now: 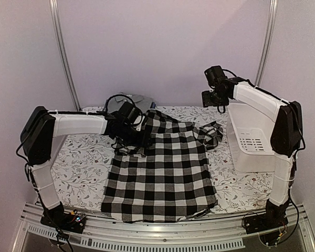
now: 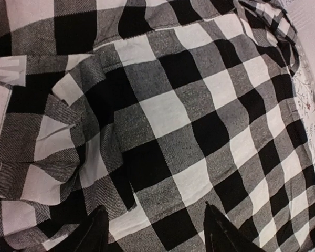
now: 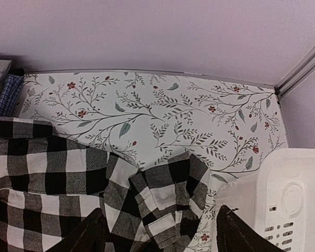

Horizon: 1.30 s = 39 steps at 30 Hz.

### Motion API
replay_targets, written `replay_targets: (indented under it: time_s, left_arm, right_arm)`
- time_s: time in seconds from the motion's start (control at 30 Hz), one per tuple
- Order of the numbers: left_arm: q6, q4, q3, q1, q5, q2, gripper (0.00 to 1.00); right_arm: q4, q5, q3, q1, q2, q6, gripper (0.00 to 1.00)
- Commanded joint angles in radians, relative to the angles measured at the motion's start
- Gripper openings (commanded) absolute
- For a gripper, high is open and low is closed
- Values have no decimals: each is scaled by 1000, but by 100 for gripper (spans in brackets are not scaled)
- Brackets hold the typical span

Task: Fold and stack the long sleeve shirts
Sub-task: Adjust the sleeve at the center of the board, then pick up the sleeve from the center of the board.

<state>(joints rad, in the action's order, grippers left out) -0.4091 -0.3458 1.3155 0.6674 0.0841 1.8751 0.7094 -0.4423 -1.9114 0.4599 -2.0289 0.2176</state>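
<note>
Checked shirt [image 1: 160,168] spread flat at centre frame on the floral desk [image 1: 81,163], one sleeve bunched toward upper right. Left jaws spread, low over its upper-left shoulder, pinching nothing. Right jaws spread too, raised upper right above that sleeve.

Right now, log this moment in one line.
checked shirt spread on table | left gripper open over it | right gripper open above its sleeve

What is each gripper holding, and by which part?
Nothing is held: left gripper open over the black-and-white checked cloth shirt, right gripper open above it.
</note>
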Motion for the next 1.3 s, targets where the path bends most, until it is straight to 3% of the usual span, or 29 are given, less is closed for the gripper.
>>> replay_targets:
  time_s: [0.0,0.17,0.37,0.57,0.9,1.27]
  left_arm:
    - [-66,8,-6,-29,-66,-60,65]
    - [-139,22,-64,-139,-73,-120,64]
    - [-141,41,-101,-268,-17,-71,54]
    - [-129,109,-124,-360,78,-16,52]
    - [-161,204,-152,-408,236,51,51]
    - [-196,244,-203,-404,263,16,25]
  right_arm:
    - [-51,100,87,55,74,17,72]
    - [-97,140,188,99,143,34,72]
    - [-114,154,264,130,192,45,72]
    - [-135,160,335,146,234,59,72]
    - [-149,162,395,149,275,74,72]
    - [-152,161,398,154,279,75,72]
